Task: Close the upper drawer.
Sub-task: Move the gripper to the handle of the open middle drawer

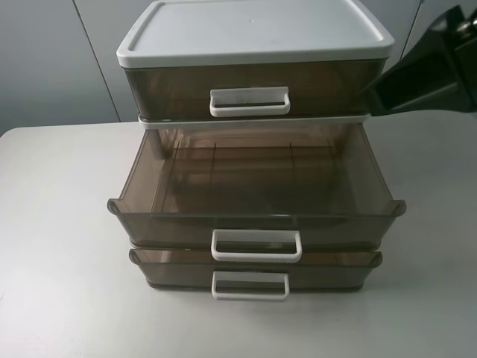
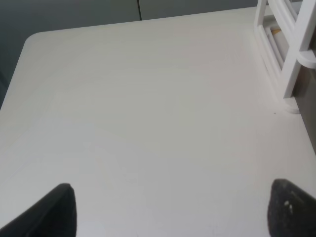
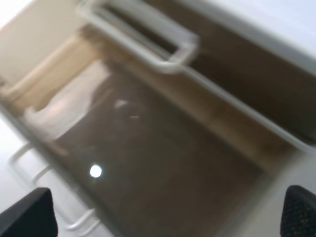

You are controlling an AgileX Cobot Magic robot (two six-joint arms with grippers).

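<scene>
- Found the three-drawer unit [image 1: 179,118] standing on a white table [image 1: 59,224], viewed from high and in front.
- Saw the upper drawer [image 1: 261,171], the middle tier, standing far out of the unit toward the camera, with its smoky-brown tray open to view from above.
- Noted its white loop handle [image 1: 256,245] on the front wall, well apart from both grippers.
- Saw the top-tier drawer [image 1: 313,89] shut beneath the white lid [image 1: 253,30].
- Made out the bottom-tier drawer [image 1: 171,272] with its front showing just beneath the upper drawer's front wall.
- Spotted the right gripper [image 1: 384,93] as a dark shape beside the unit's right side, level with the top tier and above the table; could not tell its fingers apart in the high view.
- Caught, in the blurred right wrist view, its two fingertips [image 3: 27,217] spread wide and pinching nothing, with the upper drawer's inside below them.
- Saw the left gripper [image 2: 170,210] hovering over bare table, fingertips [image 2: 49,212] spread wide and gripping nothing.
- Noted the drawer unit's white barred side [image 2: 291,49] standing on the table near the left gripper.
</scene>
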